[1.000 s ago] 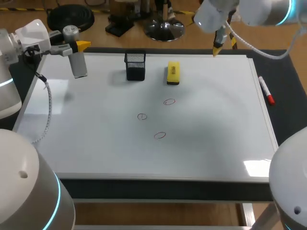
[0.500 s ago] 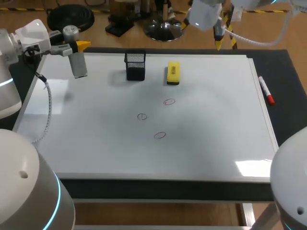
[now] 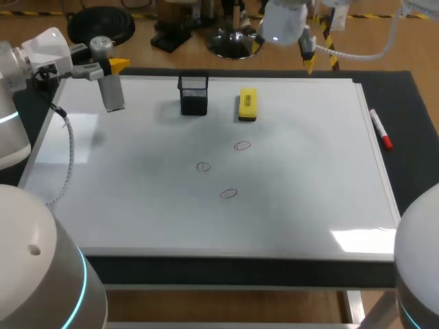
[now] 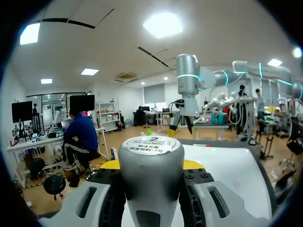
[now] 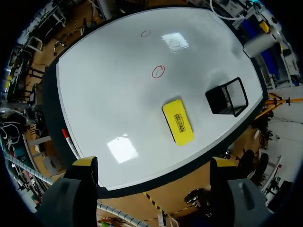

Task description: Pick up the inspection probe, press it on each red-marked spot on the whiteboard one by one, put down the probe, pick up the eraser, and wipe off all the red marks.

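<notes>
Left gripper [image 4: 151, 166] is clamped on the grey cylindrical inspection probe [image 3: 112, 92], fingers snug on both sides of it, holding it up over the far left corner of the white whiteboard [image 3: 309, 171]. Right gripper [image 5: 154, 163] is spread wide with nothing in it, hanging above the far edge of the board, roughly toward the middle. Ahead of it in the right wrist view is the yellow rectangular eraser [image 5: 177, 121], lying flat on the board near the far edge. Near that stands the black wire-mesh pen cup [image 5: 227, 96], upright, close to the eraser but not touching it. Around the middle of the board there's a small red circle mark [image 3: 242, 145] nearest the eraser, a second mark [image 3: 203, 166] to its left that looks a bit darker, and a third mark [image 3: 228, 194] closer to the near edge. A white marker pen with a red cap [image 3: 381, 129] lies on the dark desk [image 3: 411, 164], right alongside the board's right edge
</notes>
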Robot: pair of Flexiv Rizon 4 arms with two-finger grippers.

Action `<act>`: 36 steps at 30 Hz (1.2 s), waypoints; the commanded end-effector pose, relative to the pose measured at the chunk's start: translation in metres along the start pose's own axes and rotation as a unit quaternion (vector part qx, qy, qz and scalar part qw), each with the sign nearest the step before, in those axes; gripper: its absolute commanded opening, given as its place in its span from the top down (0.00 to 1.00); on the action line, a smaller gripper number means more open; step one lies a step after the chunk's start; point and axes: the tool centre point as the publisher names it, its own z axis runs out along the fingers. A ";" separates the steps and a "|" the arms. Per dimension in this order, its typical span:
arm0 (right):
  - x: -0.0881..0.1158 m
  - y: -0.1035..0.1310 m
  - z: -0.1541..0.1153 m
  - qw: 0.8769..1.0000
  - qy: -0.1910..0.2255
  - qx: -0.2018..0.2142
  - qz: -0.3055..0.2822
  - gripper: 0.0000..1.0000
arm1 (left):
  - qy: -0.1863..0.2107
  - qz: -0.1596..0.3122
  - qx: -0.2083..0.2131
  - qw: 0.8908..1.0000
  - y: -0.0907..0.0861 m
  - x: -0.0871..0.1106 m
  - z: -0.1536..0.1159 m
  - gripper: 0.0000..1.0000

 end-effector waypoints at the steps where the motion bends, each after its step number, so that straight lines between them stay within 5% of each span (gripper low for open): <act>1: -0.014 -0.002 0.032 0.998 0.042 -0.015 -0.038 0.00 | 0.000 0.001 0.000 1.000 -0.001 0.000 0.000 1.00; 15: -0.030 0.030 0.076 0.986 -0.012 -0.006 -0.164 0.00 | 0.000 0.001 0.000 1.000 -0.001 0.000 0.000 1.00; 36: -0.055 0.038 0.118 0.982 0.004 -0.033 -0.184 0.00 | 0.000 0.001 0.000 1.000 -0.001 0.000 0.000 1.00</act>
